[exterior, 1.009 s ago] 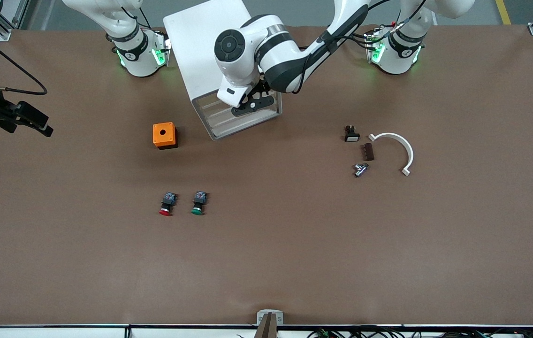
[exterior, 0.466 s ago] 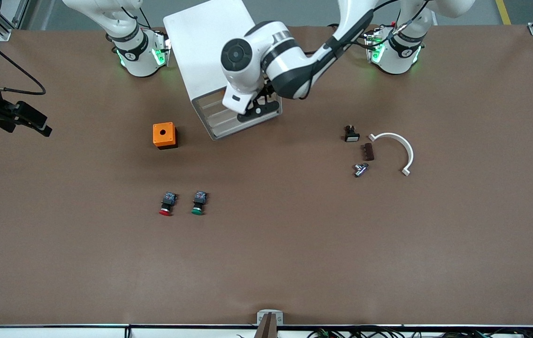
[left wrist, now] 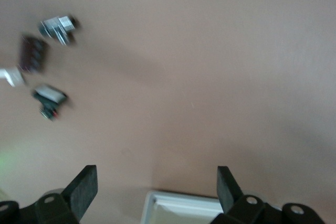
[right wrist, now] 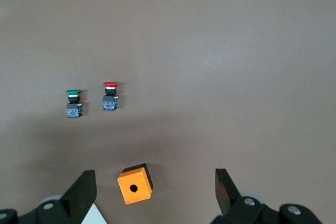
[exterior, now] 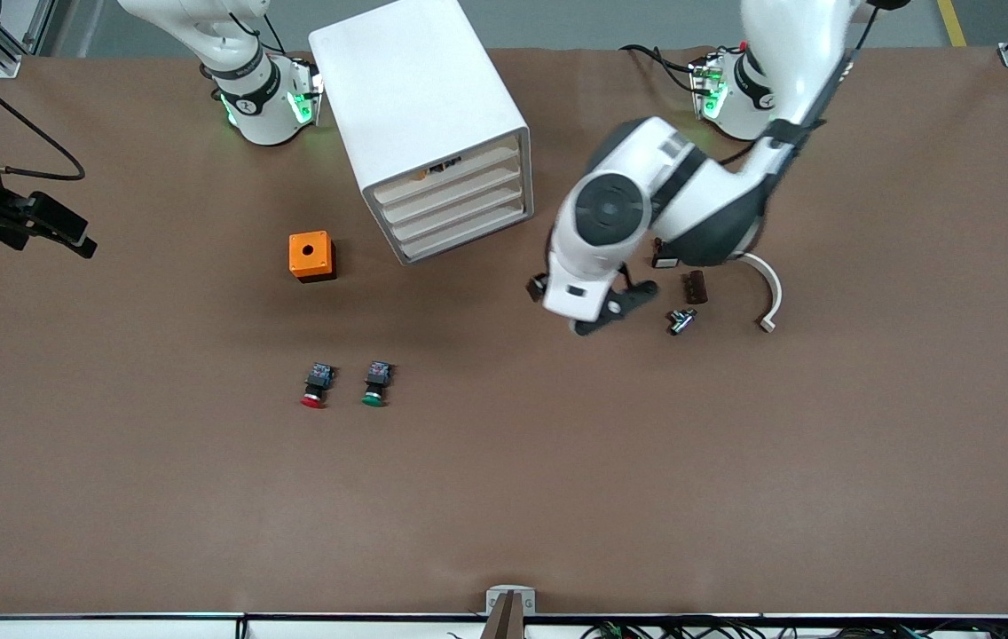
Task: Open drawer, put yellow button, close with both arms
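with the drawer [exterior: 444,169] shut, a yellow-orange thing inside, both arms' jaws wide and empty — left gripper [exterior: 597,306] mid-table, right gripper [exterior: 47,229] at the table's edge — closing it is done.

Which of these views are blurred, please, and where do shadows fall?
Left wrist view: smeared, small parts indistinct; front view: sharp, soft shadow on the table beside the orange box; right wrist view: sharp, faint shadows by the red button and green button.

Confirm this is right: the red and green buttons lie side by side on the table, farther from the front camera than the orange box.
Not quite. The red button and green button do lie side by side, but nearer to the front camera than the orange box; the front view shows it.
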Robot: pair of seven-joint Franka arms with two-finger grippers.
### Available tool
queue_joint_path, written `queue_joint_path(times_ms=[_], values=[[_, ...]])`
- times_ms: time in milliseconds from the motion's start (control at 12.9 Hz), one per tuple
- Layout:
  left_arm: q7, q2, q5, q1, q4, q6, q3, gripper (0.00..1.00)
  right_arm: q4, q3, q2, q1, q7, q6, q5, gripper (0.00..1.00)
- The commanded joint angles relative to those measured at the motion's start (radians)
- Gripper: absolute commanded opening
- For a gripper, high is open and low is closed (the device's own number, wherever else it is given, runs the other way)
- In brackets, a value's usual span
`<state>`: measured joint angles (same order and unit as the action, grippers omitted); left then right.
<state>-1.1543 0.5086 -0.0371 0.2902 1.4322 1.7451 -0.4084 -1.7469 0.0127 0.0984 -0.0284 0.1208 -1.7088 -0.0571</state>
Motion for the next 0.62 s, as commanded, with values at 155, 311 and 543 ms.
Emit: queue_joint_path(times_ms=[155,311,543], values=[[0.236,-0.122,-0.018,-0.221,-0.019,-0.061,-0.013,1.0,-0.011,-0.01,0.018,-0.013,-0.01,0.001,0.016,1.0],[0.316,-0.165,-0.018,-0.295,-0.019,-0.062,-0.013,1.0,-0.005,-0.008,0.02,-0.016,-0.01,-0.002,0.013,1.0],[0.387,-0.214,-0.018,-0.382,-0.019,-0.085,-0.01,1.0,-0.003,-0.008,0.018,-0.027,-0.012,-0.009,0.01,1.0]])
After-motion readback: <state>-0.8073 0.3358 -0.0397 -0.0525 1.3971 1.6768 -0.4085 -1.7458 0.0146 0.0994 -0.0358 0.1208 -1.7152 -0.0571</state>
